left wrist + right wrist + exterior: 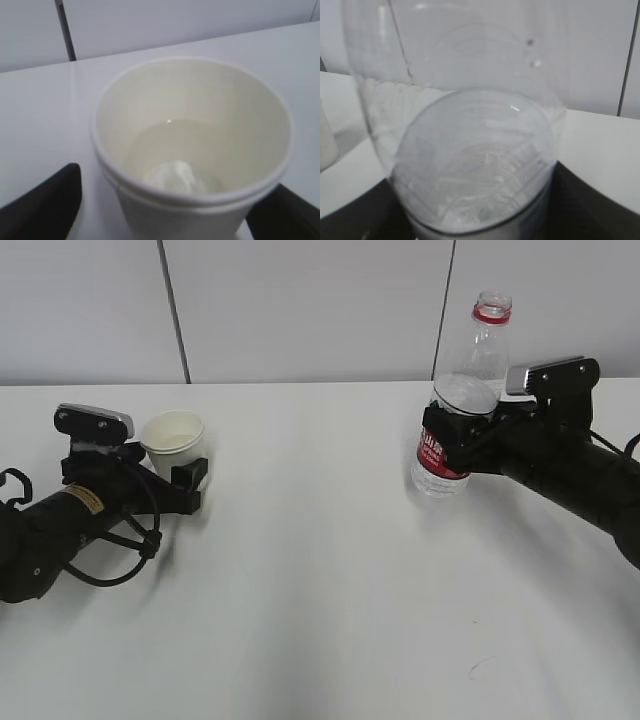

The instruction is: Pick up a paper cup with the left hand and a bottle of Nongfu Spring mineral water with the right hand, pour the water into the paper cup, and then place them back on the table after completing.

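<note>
The white paper cup (173,436) stands upright on the white table (320,590) at the left, with clear water (170,150) in its bottom. My left gripper (185,475), on the arm with the yellow sticker, is open around the cup; in the left wrist view bare table shows between the left finger (47,200) and the cup wall. The uncapped Nongfu Spring bottle (455,410), with a red label and red neck ring, stands upright on the table at the right, partly full. My right gripper (450,435) is shut on the bottle (470,165) at label height.
A white panelled wall (300,310) runs behind the table's far edge. Loose black cables (130,550) hang beside the left arm. The edge of the paper cup (326,140) shows at the far left of the right wrist view.
</note>
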`<state>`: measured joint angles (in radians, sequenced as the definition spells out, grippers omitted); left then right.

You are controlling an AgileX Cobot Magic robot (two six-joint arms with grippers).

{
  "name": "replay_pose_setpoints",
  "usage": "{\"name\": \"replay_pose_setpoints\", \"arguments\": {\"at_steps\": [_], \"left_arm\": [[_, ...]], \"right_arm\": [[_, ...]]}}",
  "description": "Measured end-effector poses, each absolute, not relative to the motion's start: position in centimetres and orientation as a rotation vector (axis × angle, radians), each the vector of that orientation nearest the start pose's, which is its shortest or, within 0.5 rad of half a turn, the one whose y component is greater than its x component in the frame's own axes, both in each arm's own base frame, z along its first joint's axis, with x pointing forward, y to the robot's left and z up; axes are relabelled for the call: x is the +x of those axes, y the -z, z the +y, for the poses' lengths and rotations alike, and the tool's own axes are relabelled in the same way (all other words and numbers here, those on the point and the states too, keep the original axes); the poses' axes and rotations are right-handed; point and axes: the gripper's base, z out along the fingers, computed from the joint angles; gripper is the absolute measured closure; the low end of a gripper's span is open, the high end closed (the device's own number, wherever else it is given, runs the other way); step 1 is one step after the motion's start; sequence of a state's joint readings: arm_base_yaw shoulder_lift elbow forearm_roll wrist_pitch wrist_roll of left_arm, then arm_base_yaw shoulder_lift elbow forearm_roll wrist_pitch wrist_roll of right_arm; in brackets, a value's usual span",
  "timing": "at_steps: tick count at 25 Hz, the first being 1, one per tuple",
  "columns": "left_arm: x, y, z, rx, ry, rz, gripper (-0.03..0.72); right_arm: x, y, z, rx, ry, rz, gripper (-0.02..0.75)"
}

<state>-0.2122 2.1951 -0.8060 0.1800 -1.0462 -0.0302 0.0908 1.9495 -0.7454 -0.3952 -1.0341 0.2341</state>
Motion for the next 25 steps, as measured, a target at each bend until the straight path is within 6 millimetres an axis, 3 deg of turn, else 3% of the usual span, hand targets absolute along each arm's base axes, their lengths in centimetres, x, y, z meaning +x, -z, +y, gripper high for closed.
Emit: {"name": "replay_pose_setpoints", "arguments": {"at_steps": [5, 14, 25], "left_arm": [[34.4, -7.9, -8.9, 0.358, 0.259, 1.784, 0.091], [30.1, -6.1, -8.0, 0.363, 0.271, 1.898, 0.096], [29.5, -6.6, -8.1, 0.388, 0.287, 1.891, 0.101]], "right_arm": [[35.1, -14.5, 6.2, -0.309, -0.370, 1.668, 0.277], [35.1, -14.5, 6.2, -0.306, -0.372, 1.671, 0.277], [36.9, -12.8, 6.3, -0.286, -0.384, 1.698, 0.277]]}}
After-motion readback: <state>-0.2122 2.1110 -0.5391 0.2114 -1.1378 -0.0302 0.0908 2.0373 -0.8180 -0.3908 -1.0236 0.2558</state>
